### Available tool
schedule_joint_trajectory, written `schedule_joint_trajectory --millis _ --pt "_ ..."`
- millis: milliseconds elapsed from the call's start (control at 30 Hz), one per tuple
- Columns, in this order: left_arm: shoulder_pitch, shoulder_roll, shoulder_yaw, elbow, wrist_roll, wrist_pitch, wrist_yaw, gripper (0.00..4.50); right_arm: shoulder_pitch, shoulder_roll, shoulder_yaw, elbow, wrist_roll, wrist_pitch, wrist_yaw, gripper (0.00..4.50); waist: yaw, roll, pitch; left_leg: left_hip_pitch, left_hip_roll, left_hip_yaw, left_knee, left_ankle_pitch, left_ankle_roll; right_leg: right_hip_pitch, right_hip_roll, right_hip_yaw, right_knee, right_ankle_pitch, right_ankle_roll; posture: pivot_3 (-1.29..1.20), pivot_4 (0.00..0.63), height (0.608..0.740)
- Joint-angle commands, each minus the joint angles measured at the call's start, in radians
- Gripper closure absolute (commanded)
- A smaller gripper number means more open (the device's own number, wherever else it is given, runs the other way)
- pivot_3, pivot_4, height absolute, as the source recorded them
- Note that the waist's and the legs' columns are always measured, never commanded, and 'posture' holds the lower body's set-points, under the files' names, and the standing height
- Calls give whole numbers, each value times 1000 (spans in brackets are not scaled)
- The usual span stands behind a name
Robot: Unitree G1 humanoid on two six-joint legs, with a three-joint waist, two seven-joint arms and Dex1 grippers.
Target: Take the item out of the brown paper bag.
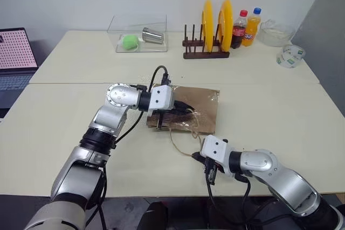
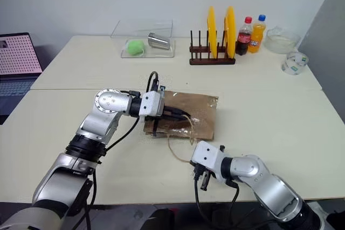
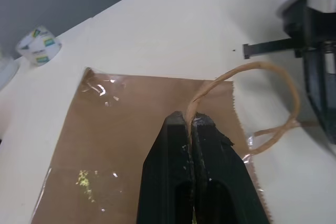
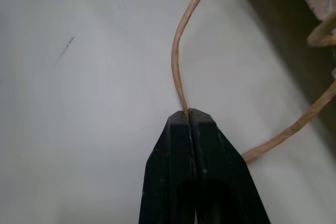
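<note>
The brown paper bag [image 1: 200, 102] lies flat mid-table, its mouth toward me. My left gripper [image 1: 188, 111] reaches over the bag from the left. In the left wrist view this gripper [image 3: 190, 119] is shut on one tan loop handle [image 3: 252, 67] clear of the bag's rim. My right gripper [image 1: 195, 157] sits on the table just in front of the bag. In the right wrist view it [image 4: 188, 114] is shut on the other loop handle [image 4: 177, 51]. The item is hidden.
Along the table's far side stand a clear box [image 1: 137, 39] holding a green ball and a metal cup, a rack with yellow plates [image 1: 213, 30], cola [image 1: 239, 28] and orange soda [image 1: 252, 25] bottles, a glass bowl [image 1: 276, 33] and a tape roll [image 1: 291, 56]. A laptop [image 1: 16, 57] sits far left.
</note>
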Motion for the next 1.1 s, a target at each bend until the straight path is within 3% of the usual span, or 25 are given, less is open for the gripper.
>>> schedule_joint_trajectory --millis 33,300,767,1100 --pt "-76 -21 49 21 -4 43 48 4500 -14 -4 17 3 -31 -25 5 4459 0 0 0 0 0 0 0 0 0 0 0 0 0 0 0 0 150 740" --pt "-246 -56 85 184 37 74 146 4500 -9 -8 91 72 -129 -41 3 4459 -1 0 0 0 0 0 0 0 0 0 0 0 0 0 0 0 150 740" --pt "-492 -76 124 529 113 -117 229 4500 18 0 128 85 -196 -42 28 4459 -1 -1 -1 0 0 0 0 0 0 0 0 -1 0 0 0 0 150 740" --pt "-566 -84 169 639 131 -151 262 4500 18 4 122 76 -218 -42 33 4459 -1 -2 -1 0 0 0 0 0 0 0 0 0 0 0 0 0 150 740"
